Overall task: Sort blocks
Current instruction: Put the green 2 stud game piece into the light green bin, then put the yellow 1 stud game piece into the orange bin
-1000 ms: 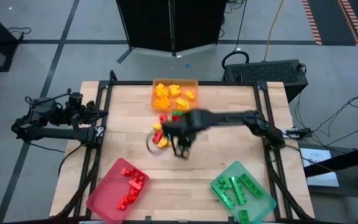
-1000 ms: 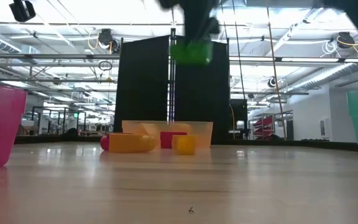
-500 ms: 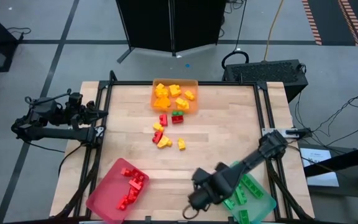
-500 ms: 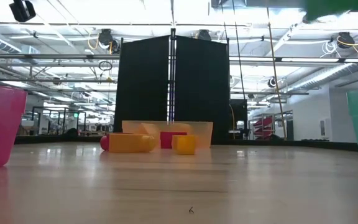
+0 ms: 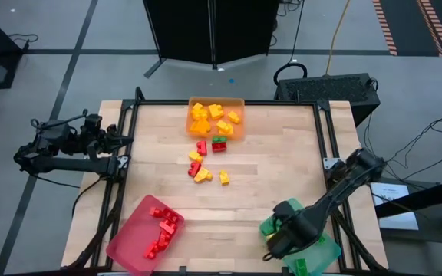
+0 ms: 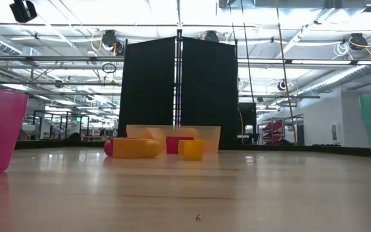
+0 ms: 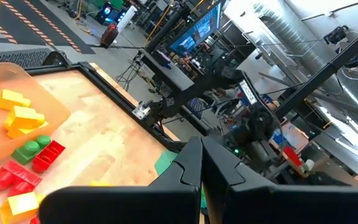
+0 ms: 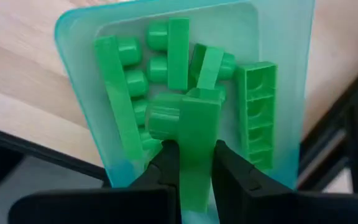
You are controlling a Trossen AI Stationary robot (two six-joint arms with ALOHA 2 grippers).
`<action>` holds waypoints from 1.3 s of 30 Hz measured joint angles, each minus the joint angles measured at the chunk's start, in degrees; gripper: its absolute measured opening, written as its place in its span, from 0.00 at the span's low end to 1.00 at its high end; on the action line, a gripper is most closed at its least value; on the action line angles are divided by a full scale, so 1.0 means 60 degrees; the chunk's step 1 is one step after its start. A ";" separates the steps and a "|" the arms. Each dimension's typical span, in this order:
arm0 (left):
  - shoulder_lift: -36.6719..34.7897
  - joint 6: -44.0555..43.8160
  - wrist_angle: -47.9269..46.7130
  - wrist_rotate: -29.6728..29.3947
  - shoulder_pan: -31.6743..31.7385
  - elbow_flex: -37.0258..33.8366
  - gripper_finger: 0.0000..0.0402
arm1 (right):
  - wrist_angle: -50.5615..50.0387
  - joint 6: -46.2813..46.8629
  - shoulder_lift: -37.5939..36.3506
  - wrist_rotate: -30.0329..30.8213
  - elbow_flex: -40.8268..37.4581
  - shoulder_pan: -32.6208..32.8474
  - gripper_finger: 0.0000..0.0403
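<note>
Right wrist view shows you a green brick clamped between the right gripper jaws, hanging directly over the teal-green tray, where other green bricks lie. In the high view that tray sits at the worktop's five o'clock corner. Your left gripper waits off the nine o'clock edge, jaws clenched on nothing.

Green block, teal-green tray
</note>
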 joint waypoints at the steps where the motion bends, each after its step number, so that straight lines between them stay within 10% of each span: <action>1: 0.0000 0.0002 0.0000 0.0000 -0.0003 0.0000 0.01 | 0.0468 0.0213 -0.0321 0.0002 -0.0522 0.0030 0.10; 12: 0.0000 0.0164 0.0000 0.0126 -0.0002 -0.0002 0.01 | 0.3818 0.1549 -0.2069 -0.0417 -0.4099 0.0003 0.18; 23: 0.0004 0.0176 0.0000 0.0124 -0.0004 0.0000 0.01 | 0.3935 0.0809 -0.2275 -0.0151 -0.3441 -0.0307 0.71; 31: 0.0004 0.0175 -0.0003 0.0120 0.0000 -0.0001 0.01 | 0.2724 -0.0897 -0.2290 0.2573 -0.1323 -0.1785 0.76; 39: 0.0004 0.0175 0.0000 0.0118 0.0000 -0.0002 0.01 | 0.3385 -0.2981 -0.1864 0.3126 -0.1243 -0.4056 0.76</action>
